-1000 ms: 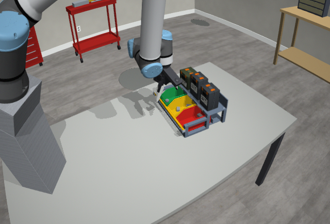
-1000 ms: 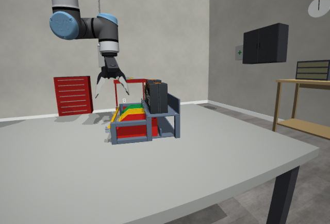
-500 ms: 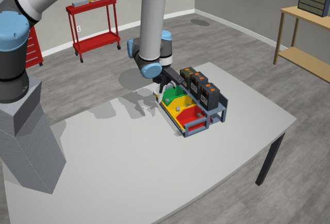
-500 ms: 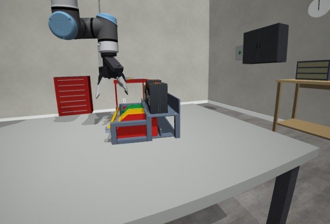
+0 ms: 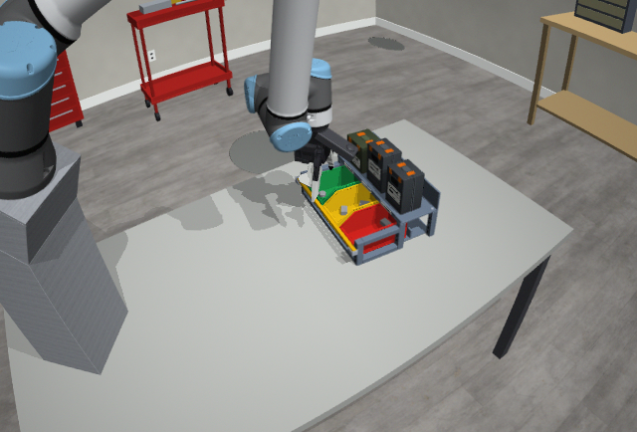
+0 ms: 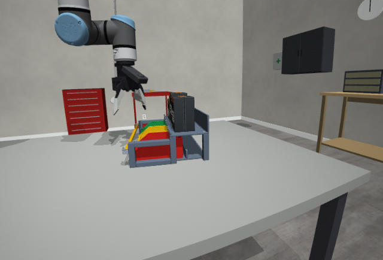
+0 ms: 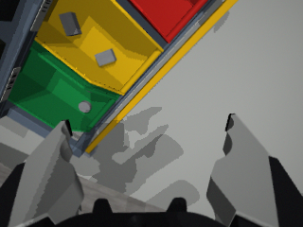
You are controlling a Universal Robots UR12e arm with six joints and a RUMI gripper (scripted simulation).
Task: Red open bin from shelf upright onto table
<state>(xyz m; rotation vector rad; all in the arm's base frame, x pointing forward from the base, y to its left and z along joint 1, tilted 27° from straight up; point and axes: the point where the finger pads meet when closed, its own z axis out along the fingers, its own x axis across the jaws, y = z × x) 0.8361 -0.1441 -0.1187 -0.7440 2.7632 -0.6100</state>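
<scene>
The gripper (image 6: 129, 106) hangs above the far end of the shelf (image 5: 431, 195), its jaws spread wide with nothing between them, poised over the green bin (image 5: 336, 178) and the table's bare top just beside the rack, which suggests it is lining up an approach and has not yet committed to a grasp. The red open bin (image 5: 366, 222) sits in the lowest tier at the opposite end of the row, nearest the table's front edge, with the yellow bin (image 5: 346, 199) between it and the green one; it is caged by the shelf's grey front posts, so it likely has to be drawn out toward the table's left side, where a yellow rail (image 7: 161, 78) runs along the rack's open face. A small grey part (image 5: 384, 221) lies inside it, though how many there are is hard to tell. Three dark boxes (image 5: 404, 185) stand on the upper tier behind. The table (image 5: 257, 314) offers broad room toward its front and left edges for setting the bin down.
</scene>
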